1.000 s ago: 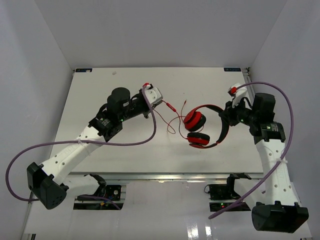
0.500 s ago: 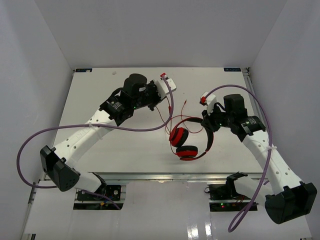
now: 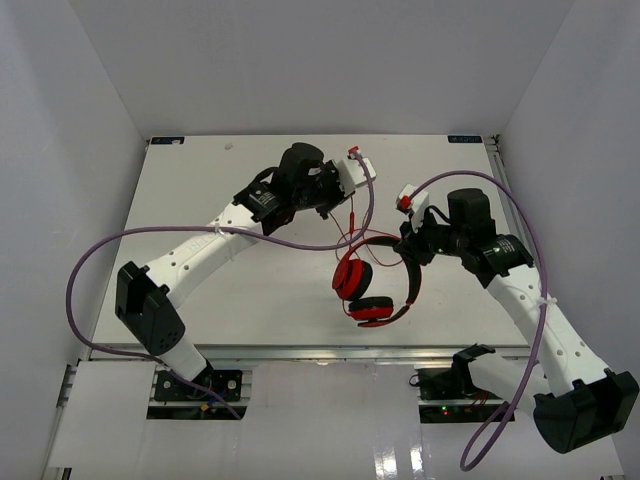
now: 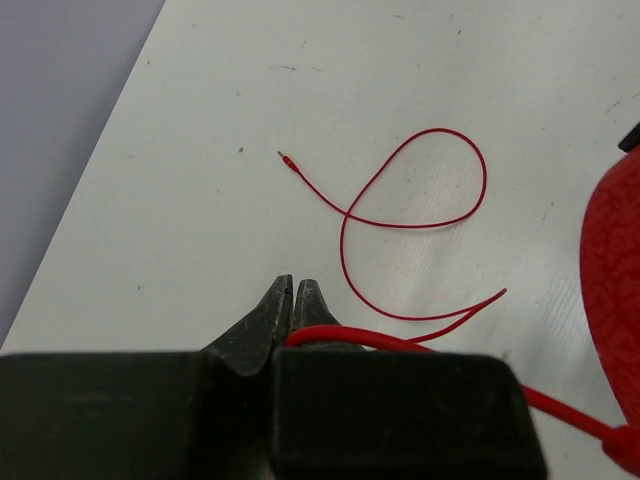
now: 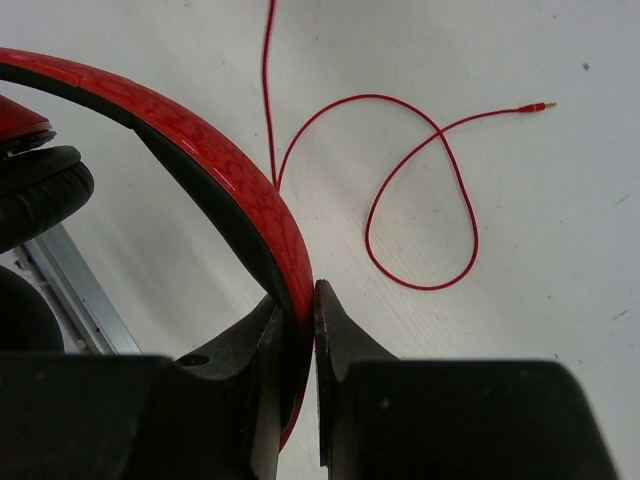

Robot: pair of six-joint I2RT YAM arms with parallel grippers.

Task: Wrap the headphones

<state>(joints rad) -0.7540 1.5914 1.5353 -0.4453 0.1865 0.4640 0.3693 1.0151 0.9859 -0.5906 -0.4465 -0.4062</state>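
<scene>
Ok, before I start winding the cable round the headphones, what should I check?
1. Left tool shut on the cable: ok.
2. Right tool shut on the headband: ok.
3. Slack cable free of knots: ok, one loose crossed loop lying on the table.
4. Plug free, not snagged: ok.
5. Earcups lifted clear of the table: cannot tell.

The white left arm [image 3: 200, 250] reaches far forward and inward, left hand [image 4: 293, 288] pinched tight on a thin red cable [image 4: 345, 240] — the white right arm [image 3: 525, 295] bends inward, right hand [image 5: 306, 300] clamped across a red plastic headband [image 5: 230, 180].
</scene>
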